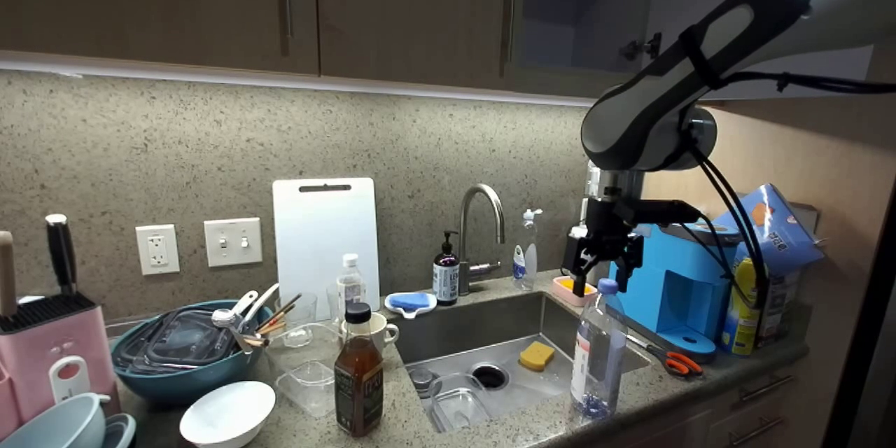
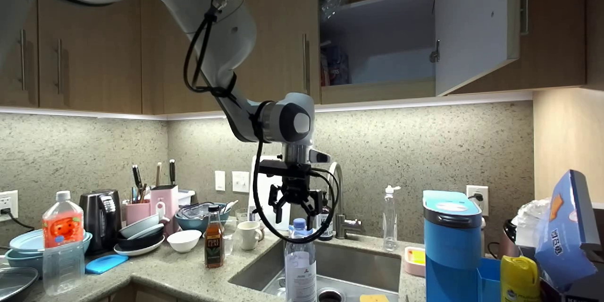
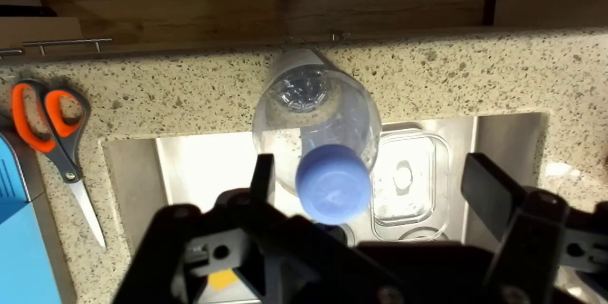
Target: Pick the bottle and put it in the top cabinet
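The bottle (image 1: 596, 371) is clear plastic with a pale blue cap and stands upright on the counter's front strip before the sink. It also shows in an exterior view (image 2: 300, 269) and in the wrist view (image 3: 327, 109). My gripper (image 1: 603, 280) points down just above it, also seen in an exterior view (image 2: 294, 219). In the wrist view the gripper (image 3: 369, 178) is open and empty; the cap shows between the fingers, nearer the left one, with gaps on both sides. The top cabinet (image 2: 391, 63) is open, its pale grey door (image 2: 476, 28) swung right.
The sink (image 1: 469, 315) holds a sponge (image 1: 537, 356) and a glass container (image 3: 403, 180). A faucet (image 1: 483, 224), a dark amber bottle (image 1: 359, 371) and a blue appliance (image 2: 451, 255) stand around it. Orange-handled scissors (image 3: 59, 137) lie beside the sink. Packages sit on the cabinet's lower shelf.
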Controlling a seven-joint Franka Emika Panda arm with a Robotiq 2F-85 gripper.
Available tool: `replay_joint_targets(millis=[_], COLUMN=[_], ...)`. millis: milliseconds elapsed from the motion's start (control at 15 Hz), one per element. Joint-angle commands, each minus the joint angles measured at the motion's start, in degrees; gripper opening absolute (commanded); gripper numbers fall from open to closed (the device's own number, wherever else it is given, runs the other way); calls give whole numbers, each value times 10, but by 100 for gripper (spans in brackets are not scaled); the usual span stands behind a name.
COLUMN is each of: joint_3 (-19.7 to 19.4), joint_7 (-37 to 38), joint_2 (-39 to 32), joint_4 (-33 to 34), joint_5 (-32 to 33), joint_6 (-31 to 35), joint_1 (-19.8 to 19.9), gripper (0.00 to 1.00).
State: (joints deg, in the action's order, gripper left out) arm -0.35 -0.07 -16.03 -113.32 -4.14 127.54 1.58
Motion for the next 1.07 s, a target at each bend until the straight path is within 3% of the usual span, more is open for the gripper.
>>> replay_joint_targets(millis=[0,67,133,667,800,1000], joint_3=[-7,-9,-11,-15,-16,-17], joint_7=[1,0,2,5,9,14], joint_2=[19,21,21,17,15,16], joint_4=[-13,-14,-13,-7,-5,-5], joint_5=[3,0,-1,-3,-1,-1], joint_6=[-1,-2,-3,-8,-7,-6], joint_1=[4,6,6,8,7,7], gripper=[100,91,74,20,11,11])
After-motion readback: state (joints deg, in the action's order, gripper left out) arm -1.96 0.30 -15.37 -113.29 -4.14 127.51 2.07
